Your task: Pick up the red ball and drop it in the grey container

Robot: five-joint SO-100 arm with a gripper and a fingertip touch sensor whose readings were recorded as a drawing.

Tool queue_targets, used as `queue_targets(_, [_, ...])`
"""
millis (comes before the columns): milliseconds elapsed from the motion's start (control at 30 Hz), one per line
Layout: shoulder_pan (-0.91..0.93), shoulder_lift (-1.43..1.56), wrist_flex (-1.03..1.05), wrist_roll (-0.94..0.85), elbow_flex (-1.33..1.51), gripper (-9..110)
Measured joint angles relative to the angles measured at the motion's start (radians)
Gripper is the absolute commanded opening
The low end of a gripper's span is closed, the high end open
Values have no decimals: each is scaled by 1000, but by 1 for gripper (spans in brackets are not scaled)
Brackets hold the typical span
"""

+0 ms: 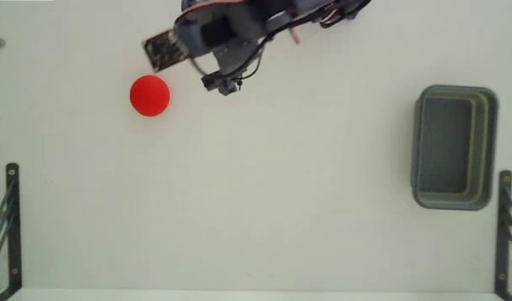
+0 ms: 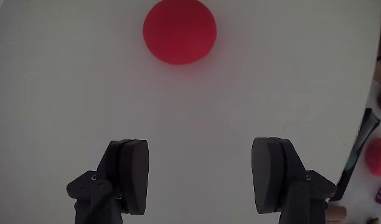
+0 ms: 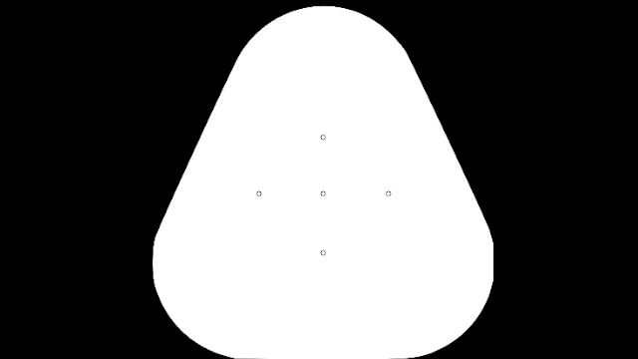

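Presently nothing is accomplished: the end effector (image 2: 200, 168), jaws spread and empty, sits near the smooth red ball (image 2: 179, 31), well apart from the grey-green rectangular container (image 1: 455, 147).

Under me lies a plain white table (image 1: 264, 201), evenly lit, filling nearly the whole fixed view. Black metal brackets (image 1: 9, 226) stand at its lower left and lower right edges. In my wrist view the tabletop curves away at right, with blurred clutter (image 2: 378, 155) beyond its edge, red and purple bits among it.
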Motion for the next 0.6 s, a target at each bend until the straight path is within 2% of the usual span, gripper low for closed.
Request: queue_targets(600, [2,-261,-140,2,-118,110])
